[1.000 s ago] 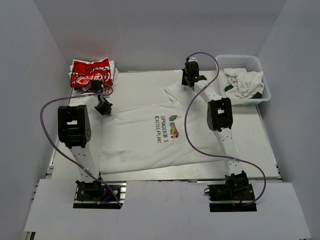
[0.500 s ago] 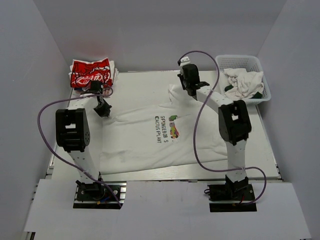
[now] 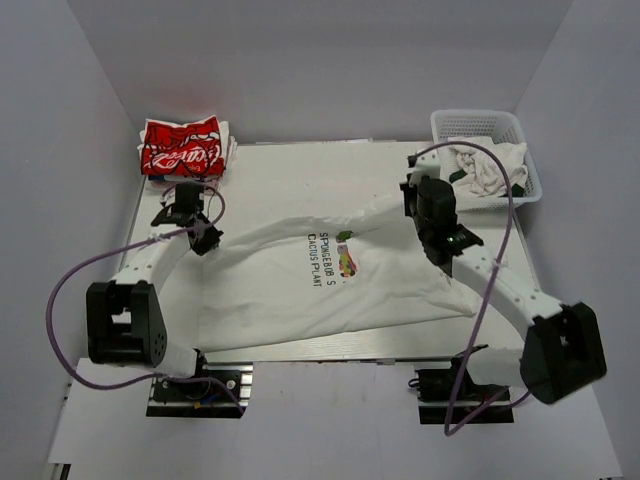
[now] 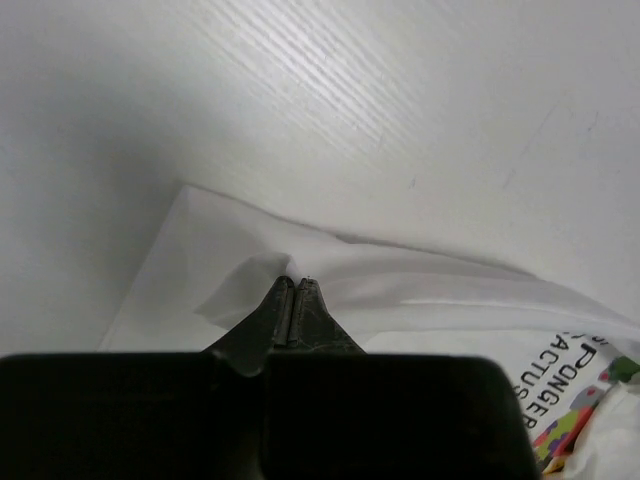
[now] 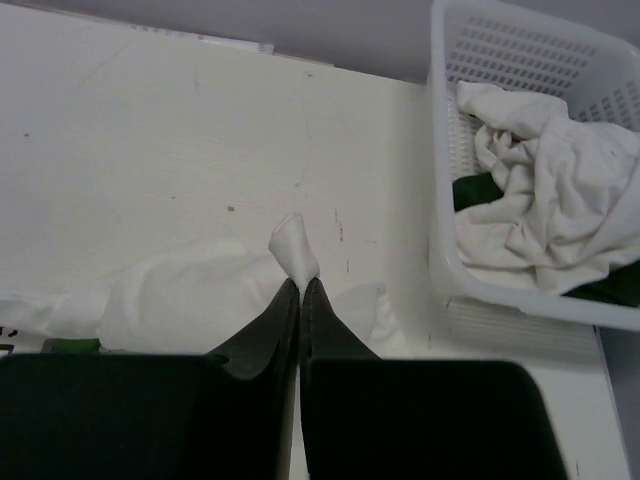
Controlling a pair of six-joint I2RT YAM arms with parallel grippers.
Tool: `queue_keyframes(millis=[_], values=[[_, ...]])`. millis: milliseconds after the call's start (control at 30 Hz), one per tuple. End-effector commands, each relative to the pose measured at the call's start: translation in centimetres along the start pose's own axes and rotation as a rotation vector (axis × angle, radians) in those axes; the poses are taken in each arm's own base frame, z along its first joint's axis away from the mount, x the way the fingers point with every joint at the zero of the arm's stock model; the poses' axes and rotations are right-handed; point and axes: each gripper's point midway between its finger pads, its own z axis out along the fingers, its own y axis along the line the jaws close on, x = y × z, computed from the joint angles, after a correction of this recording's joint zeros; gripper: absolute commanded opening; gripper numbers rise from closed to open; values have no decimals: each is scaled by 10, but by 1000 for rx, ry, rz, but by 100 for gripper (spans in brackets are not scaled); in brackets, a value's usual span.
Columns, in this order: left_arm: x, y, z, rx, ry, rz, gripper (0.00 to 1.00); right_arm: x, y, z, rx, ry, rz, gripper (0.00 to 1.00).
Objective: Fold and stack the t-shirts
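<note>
Pinching the white shirt's (image 3: pixel 290 290) far left edge, the left hand (image 4: pixel 293 287) has its fingers pressed together on the cloth. Beyond this hand, slightly to its left, the red shirt (image 3: pixel 182 148) lies at the far corner of the surface (image 3: pixel 290 165). Between the two hands the white shirt's far edge runs as a bunched band, and the rest lies spread nearer than both hands. The right hand (image 5: pixel 300 284) grips a small peak of the same shirt, fingers tight together. Right of it stands a basket (image 3: pixel 475 117) holding white and green cloths (image 3: pixel 490 165).
</note>
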Motion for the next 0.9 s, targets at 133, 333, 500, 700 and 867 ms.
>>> queue_keyframes(millis=[133, 333, 500, 700, 867], values=[[18, 10, -33, 70, -58, -45, 0, 19, -25, -65, 85, 21, 199, 0], [46, 39, -28, -12, -9, -81, 0, 89, -36, -110, 154, 251, 262, 0], [60, 71, -29, -154, 5, -126, 0, 141, -43, -143, 240, 374, 392, 0], [67, 79, -30, -194, 20, -158, 0, 186, -39, -181, 377, 567, 627, 0], [78, 91, -39, -224, 48, -148, 58, 213, -28, -188, 363, 671, 619, 87]])
